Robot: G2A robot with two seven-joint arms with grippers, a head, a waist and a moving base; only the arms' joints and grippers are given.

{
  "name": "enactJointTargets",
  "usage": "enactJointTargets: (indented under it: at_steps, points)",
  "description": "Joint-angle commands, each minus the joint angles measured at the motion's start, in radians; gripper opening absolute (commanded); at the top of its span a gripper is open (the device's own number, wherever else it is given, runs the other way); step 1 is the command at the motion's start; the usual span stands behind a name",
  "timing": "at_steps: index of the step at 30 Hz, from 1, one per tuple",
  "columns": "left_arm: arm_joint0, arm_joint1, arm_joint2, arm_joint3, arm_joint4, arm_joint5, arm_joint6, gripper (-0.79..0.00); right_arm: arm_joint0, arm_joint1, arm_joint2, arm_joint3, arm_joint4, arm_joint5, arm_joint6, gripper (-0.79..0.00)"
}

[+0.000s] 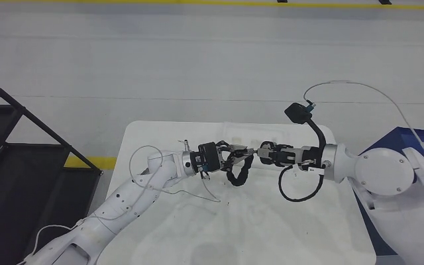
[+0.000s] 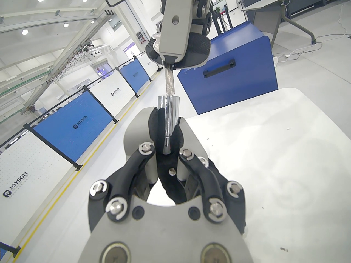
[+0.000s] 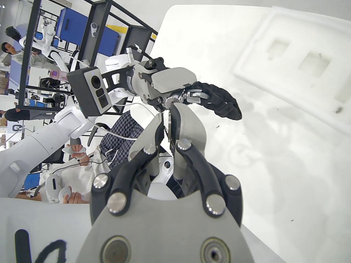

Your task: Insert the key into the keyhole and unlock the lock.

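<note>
L gripper (image 2: 164,127) clamped tight on 1 lock (image 2: 168,108), barrel aimed at the other arm so the keyhole (image 2: 169,97) faces it; black cable (image 3: 219,102) hangs off. R gripper (image 3: 167,112) pinches 1 key (image 2: 169,83), blade in line w/ barrel, tip at keyhole, depth unclear. Both held above table (image 2: 274,151).

**Key** (image 2: 169,84): its head is hidden between the clamped fingers of the right gripper (image 2: 167,62). Its tip meets the lock (image 2: 168,116), but its depth in the keyhole cannot be told.

**Lock:** its rear end is buried between the fingers of the left gripper (image 2: 166,127), and its cable is covered by a black sleeve (image 3: 222,102).

**Top view:** the key and keyhole are too small to resolve.

**Foam tray** (image 3: 288,83): cut off at the picture's edge.
</note>
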Motion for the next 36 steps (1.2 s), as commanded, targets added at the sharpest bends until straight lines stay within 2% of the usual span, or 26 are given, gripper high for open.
enactJointTargets:
  at_steps: [1, 36]
  points:
    - [0.004, -0.001, -0.005, -0.002, 0.006, -0.001, 0.000, -0.785, 0.001, 0.000, -0.001, 0.000, -0.001, 0.002, -0.001, -0.785]
    - [0.025, -0.027, -0.042, 0.001, 0.018, -0.056, 0.007, -0.785, 0.001, 0.005, -0.016, 0.007, 0.006, -0.014, -0.037, -0.785]
